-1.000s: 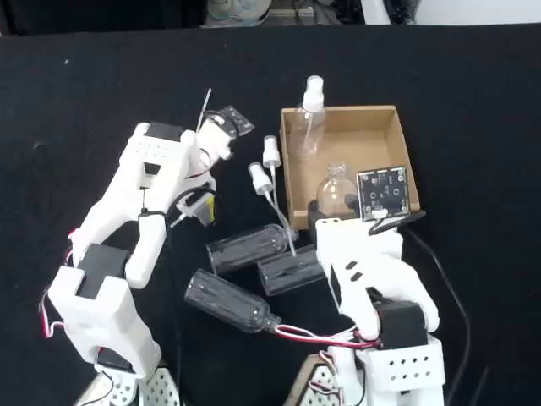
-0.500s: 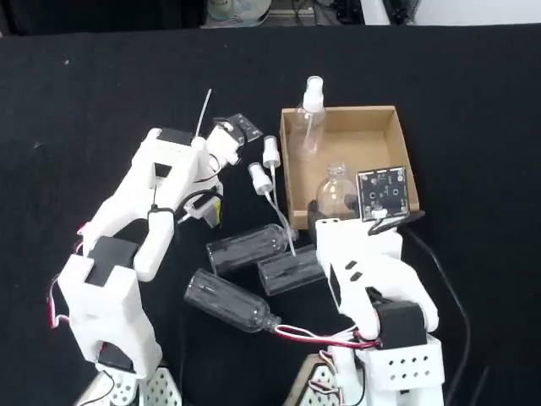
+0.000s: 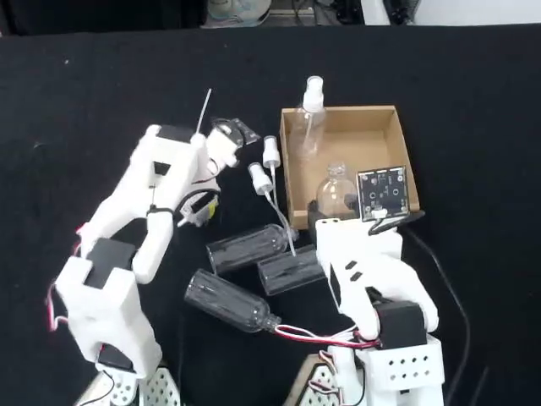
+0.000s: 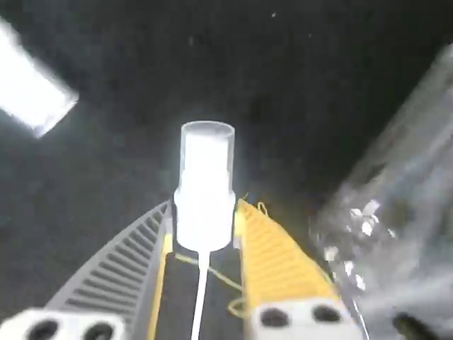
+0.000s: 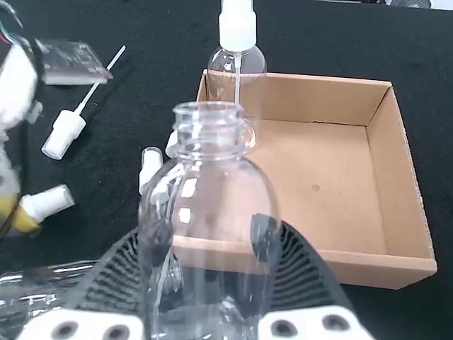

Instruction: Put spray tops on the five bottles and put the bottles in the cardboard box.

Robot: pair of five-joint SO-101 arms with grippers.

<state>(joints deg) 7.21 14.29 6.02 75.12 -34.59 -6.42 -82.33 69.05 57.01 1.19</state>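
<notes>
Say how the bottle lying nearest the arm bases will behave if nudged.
The bottle lies on its side and looks round, so it would probably roll. It is clear and seemingly empty, so likely light. Its smooth wall may be slippery.

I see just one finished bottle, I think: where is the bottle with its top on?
In the high view, the capped bottle stands upright in the far left corner of the box, behind the uncapped bottle.
</notes>
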